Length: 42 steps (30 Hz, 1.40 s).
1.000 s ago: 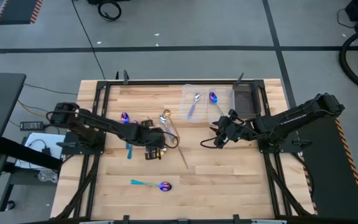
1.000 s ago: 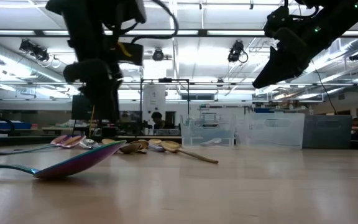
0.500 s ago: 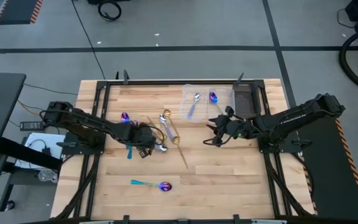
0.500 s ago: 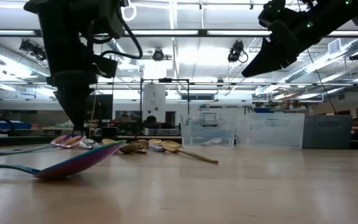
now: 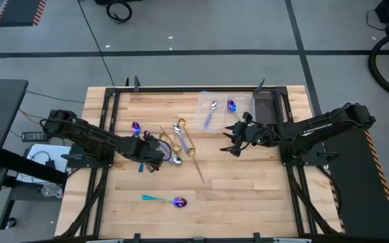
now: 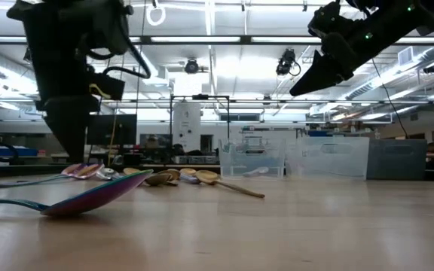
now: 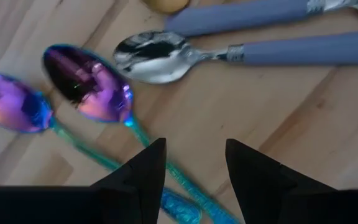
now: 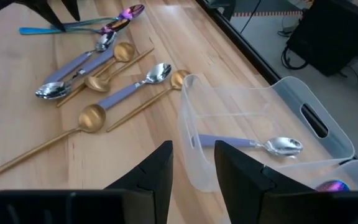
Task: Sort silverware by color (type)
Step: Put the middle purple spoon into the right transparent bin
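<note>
Several slim spoons lie flat in a loose pile [image 5: 177, 138] at mid-table: gold ones, silver ones with lavender handles, and two purple ones with teal handles [image 7: 86, 81]. My left gripper [image 7: 194, 149] is open and points down over the pile's left end [image 5: 148, 152]. Its fingers stand on either side of one teal handle [image 7: 166, 177]. Another purple spoon [image 5: 171, 201] lies alone near the near edge. My right gripper [image 8: 192, 152] is open and hangs in the air just short of two clear trays side by side, the left holding a silver spoon [image 8: 278, 146] and the right a purple one [image 5: 231, 106].
A dark box [image 5: 265, 108] sits beside the trays on their right. Bare wood stretches across the near half of the table [image 5: 248, 196]. Black frame rails run along both table sides. A long gold handle [image 5: 198, 169] reaches out from the pile toward the near edge.
My left gripper has moved toward the table's left, from the middle of the pile to the purple spoons at its left end. My right gripper has drifted a little toward the far edge and the trays, staying raised. The silverware has kept its place.
</note>
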### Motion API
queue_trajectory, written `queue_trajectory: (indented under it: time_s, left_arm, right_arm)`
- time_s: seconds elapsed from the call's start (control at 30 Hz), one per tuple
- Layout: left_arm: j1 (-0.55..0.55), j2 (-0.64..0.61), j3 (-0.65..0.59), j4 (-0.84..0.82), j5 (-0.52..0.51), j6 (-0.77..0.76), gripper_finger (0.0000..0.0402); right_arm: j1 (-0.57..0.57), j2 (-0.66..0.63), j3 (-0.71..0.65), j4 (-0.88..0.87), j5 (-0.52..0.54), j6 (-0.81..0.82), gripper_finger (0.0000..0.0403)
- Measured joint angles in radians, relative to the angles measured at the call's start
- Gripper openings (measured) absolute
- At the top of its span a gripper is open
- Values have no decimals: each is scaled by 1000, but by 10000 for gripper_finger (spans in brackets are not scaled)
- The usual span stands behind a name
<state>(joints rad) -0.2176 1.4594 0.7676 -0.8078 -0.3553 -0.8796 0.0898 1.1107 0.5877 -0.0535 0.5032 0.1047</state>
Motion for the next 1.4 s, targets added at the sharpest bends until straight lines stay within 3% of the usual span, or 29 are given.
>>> queue_trajectory:
  time_s: [0.4,1.2,1.4]
  left_arm:
    - [112,-119,-153,81,29,-182,143]
    - [235,-77,-222,185,177,-96,134]
    - [221,-75,-222,194,176,-65,84]
  right_arm:
    - [-1,0,0,22,-24,8,128]
    - [8,0,0,45,-57,27,128]
    - [8,0,0,44,-56,31,128]
